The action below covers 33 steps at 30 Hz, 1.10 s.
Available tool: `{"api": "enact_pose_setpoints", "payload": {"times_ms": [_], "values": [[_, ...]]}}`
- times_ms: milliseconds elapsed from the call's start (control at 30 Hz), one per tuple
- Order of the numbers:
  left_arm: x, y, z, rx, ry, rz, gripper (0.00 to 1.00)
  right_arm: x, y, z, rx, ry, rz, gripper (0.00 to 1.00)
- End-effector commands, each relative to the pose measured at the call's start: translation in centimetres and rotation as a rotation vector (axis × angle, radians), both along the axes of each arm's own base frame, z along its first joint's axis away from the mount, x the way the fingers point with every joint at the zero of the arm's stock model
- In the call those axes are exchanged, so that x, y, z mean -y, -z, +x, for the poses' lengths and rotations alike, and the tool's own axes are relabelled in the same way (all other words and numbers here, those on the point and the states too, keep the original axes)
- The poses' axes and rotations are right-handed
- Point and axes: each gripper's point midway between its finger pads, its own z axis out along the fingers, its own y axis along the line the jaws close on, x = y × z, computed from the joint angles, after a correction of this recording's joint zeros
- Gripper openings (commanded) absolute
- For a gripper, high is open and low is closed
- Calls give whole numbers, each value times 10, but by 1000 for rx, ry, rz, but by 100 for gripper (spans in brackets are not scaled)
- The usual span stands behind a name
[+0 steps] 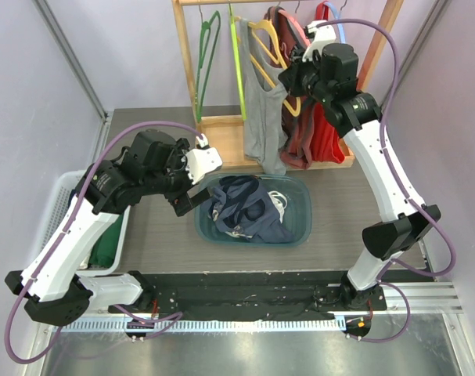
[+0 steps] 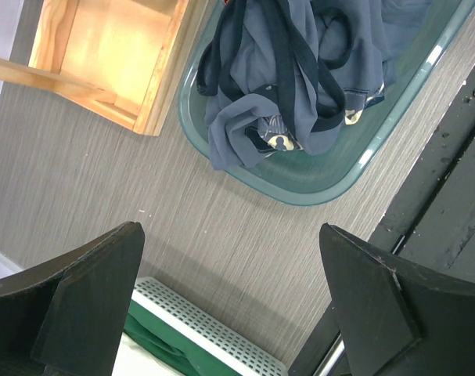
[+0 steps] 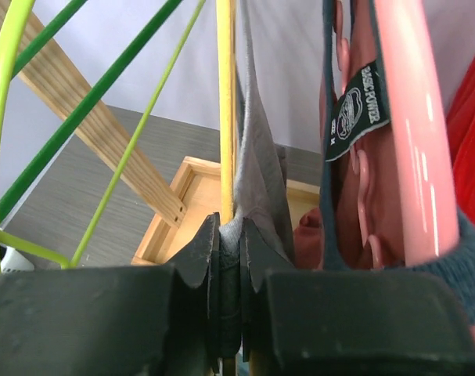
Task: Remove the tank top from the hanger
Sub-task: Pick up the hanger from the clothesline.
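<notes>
Left end effector (image 1: 187, 200): fingers spread wide, holding nothing, over the surface (image 1: 163, 243) at 9 o'clock of the teal bin (image 1: 304, 227). Bin holds dark blue clothes (image 1: 241, 205). Beyond it, at 12 o'clock, stands a wooden rack (image 1: 221, 145). Grey tank top (image 1: 262, 117) hangs there on a yellow hanger (image 1: 268, 45). Right end effector (image 3: 231, 254) is clamped on the tank top's strap, at 3 o'clock of the garment.

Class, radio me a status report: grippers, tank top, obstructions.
Left gripper open, above the table. Right gripper shut on grey tank top, hanging on yellow hanger. Maroon garment crowding beside.
</notes>
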Motion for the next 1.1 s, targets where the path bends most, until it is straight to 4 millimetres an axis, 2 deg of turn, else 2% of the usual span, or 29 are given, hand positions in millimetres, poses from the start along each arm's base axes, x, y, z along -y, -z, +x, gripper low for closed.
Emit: {"api": "enact_pose_setpoints", "payload": {"times_ms": [0, 67, 100, 133, 167, 200, 267, 467, 833, 933, 1067], "values": [[1, -10, 2, 35, -8, -42, 100, -9, -47, -3, 201, -27, 5, 1], [0, -11, 2, 39, -12, -43, 100, -15, -48, -6, 234, -22, -12, 1], [1, -11, 2, 39, -10, -43, 100, -14, -56, -5, 277, 5, -27, 1], [0, -11, 3, 39, -12, -43, 100, -20, -63, -12, 300, 5, -22, 1], [0, -10, 3, 38, -13, -41, 100, -20, -62, -12, 315, 32, -49, 1], [-1, -10, 2, 38, -14, -39, 100, -19, -73, -14, 368, 53, -73, 1], [0, -10, 3, 40, -14, -41, 100, -29, -80, -23, 410, 64, -86, 1], [-2, -11, 3, 43, -19, -42, 100, -10, -121, -34, 539, 212, -22, 1], [-5, -12, 3, 50, -28, -40, 100, 14, -154, -46, 603, 299, 10, 1], [-6, -13, 3, 52, -29, -42, 100, 14, -151, -51, 577, 285, 6, 1], [-6, -14, 3, 54, -30, -45, 100, 13, -119, -56, 487, 252, -21, 1]]}}
